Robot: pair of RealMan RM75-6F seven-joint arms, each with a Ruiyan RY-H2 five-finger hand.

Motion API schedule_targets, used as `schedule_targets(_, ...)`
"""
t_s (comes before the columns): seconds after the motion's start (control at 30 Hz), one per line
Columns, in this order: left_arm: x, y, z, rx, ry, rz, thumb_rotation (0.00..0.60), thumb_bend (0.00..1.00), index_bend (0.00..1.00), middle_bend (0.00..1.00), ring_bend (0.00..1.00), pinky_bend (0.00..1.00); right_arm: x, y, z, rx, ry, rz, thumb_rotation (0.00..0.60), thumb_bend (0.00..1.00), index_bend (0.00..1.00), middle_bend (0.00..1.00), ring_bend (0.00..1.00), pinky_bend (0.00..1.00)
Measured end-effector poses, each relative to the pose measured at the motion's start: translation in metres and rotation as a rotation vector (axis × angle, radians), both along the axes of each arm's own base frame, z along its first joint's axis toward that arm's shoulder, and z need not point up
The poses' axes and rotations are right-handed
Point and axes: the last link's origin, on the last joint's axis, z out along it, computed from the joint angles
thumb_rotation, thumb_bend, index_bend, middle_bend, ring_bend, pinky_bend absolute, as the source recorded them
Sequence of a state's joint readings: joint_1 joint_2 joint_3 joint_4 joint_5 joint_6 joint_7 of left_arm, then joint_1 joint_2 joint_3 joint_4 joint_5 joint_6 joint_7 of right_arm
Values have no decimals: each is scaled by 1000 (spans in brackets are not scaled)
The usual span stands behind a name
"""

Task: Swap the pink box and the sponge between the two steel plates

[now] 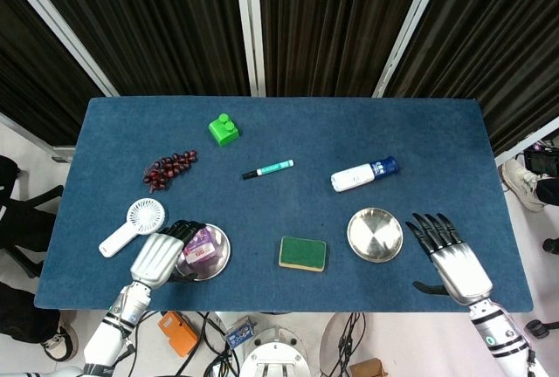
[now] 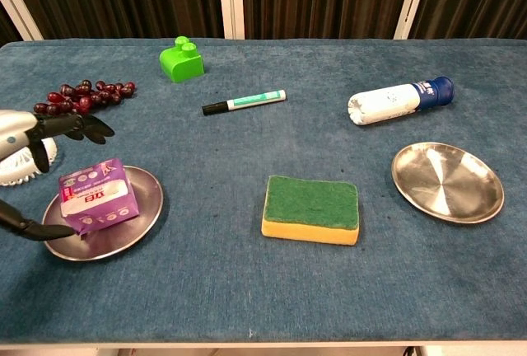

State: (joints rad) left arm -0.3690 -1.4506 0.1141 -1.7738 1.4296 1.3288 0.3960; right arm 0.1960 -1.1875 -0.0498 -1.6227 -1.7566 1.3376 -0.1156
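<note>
The pink box [image 2: 97, 196] [image 1: 200, 247] lies on the left steel plate [image 2: 136, 226] [image 1: 219, 259]. My left hand [image 1: 160, 257] [image 2: 29, 154] is just left of it with fingers spread apart and nothing in them. The green and yellow sponge [image 2: 311, 208] [image 1: 302, 253] rests on the blue table between the plates. The right steel plate [image 2: 447, 181] [image 1: 375, 234] holds nothing. My right hand [image 1: 452, 259] hovers open to the right of that plate, near the table's front edge; the chest view does not show it.
A white hand fan [image 1: 133, 224] lies left of the left plate, with dark grapes [image 2: 81, 96] behind it. A green block [image 2: 182, 58], a green marker [image 2: 244, 101] and a white bottle with a blue cap [image 2: 400, 100] lie farther back.
</note>
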Motion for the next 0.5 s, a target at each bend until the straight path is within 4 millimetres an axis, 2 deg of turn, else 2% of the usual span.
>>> schedule_targets(0.13, -1, -10, 19, 57, 5, -44, 600, 5, 158, 184, 168, 391, 28, -10, -24, 86, -38, 37, 518, 120, 0, 0, 0, 0)
schedule_targets(0.3, -17, -23, 53, 164, 40, -38, 600, 36, 158, 184, 163, 374, 62, -24, -57, 150, -11, 71, 518, 120, 0, 0, 0, 0)
schedule_targets(0.5, -38, -22, 70, 205, 19, 55, 600, 44, 158, 184, 163, 356, 103, -41, -102, 219, -13, 49, 518, 141, 0, 1, 0, 1)
